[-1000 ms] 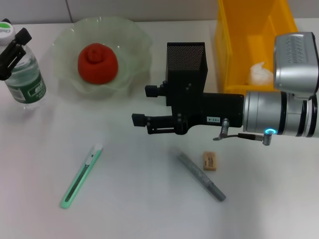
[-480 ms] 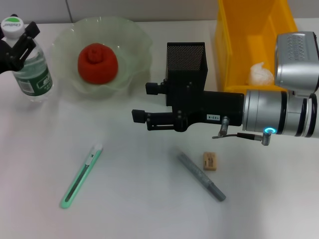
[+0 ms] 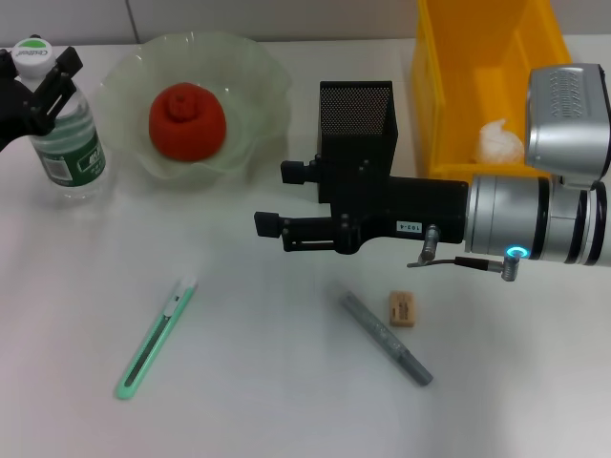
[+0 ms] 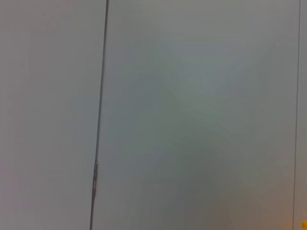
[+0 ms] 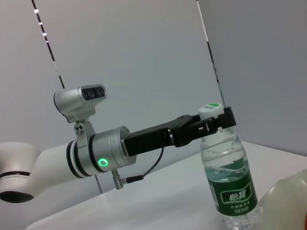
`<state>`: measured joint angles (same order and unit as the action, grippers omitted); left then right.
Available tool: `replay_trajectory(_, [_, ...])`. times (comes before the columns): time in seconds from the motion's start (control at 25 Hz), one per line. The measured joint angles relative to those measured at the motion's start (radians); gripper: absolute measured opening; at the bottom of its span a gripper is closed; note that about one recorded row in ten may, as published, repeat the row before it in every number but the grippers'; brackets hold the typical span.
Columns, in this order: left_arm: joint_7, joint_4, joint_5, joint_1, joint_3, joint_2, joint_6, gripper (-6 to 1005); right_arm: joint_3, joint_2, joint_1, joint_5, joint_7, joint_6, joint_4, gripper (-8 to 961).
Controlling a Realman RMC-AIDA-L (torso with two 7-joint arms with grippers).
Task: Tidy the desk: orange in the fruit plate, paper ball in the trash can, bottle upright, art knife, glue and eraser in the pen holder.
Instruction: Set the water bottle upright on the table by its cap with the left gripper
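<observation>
**Green-capped bottle stands up**

Clear water bottle (image 3: 65,143) stands upright at the bench's (image 3: 286,401) left edge, beside the fruit plate (image 3: 253,105) holding the orange (image 3: 186,119). Left tool (image 3: 38,81) is clamped on its neck. Right tool (image 3: 272,200) hovers with its fingers apart, in front of the pen holder (image 3: 355,110). Art knife (image 3: 155,336), glue (image 3: 386,338) and eraser (image 3: 402,309) lie on the bench. Paper ball (image 3: 498,141) sits in the yellow trash can (image 3: 449,86).

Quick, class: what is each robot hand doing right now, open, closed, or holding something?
Left hand: closed around the neck of the water bottle, which stands upright.
Right hand: open and holding nothing, hovering in front of the pen holder.
</observation>
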<state>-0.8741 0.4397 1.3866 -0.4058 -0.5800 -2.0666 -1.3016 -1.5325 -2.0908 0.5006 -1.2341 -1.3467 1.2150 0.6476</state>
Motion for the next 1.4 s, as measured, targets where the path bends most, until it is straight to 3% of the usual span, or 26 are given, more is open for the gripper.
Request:
replay_trajectory(0.4, [0.008,-0.009,-0.003,-0.001,0.003,-0.001,0.019,433,0.0,0.0,-0.001,0.0,0.0,0.0,0.0,848])
replay_trajectory(0.6, [0.008,-0.01,-0.004,0.001,0.003,-0.001,0.02,565,0.0,0.0,-0.001,0.0,0.0,0.002,-0.001,847])
replay_trajectory(1.08, [-0.001,-0.002,-0.025,0.018,0.003,0.001,-0.009,556,0.0,0.0,-0.001,0.0,-0.001,0.007,-0.004,847])
replay_trajectory(1.4, [-0.001,0.009,-0.084,0.035,0.008,0.002,-0.034,724,0.0,0.0,0.0,-0.001,-0.001,0.008,-0.011,847])
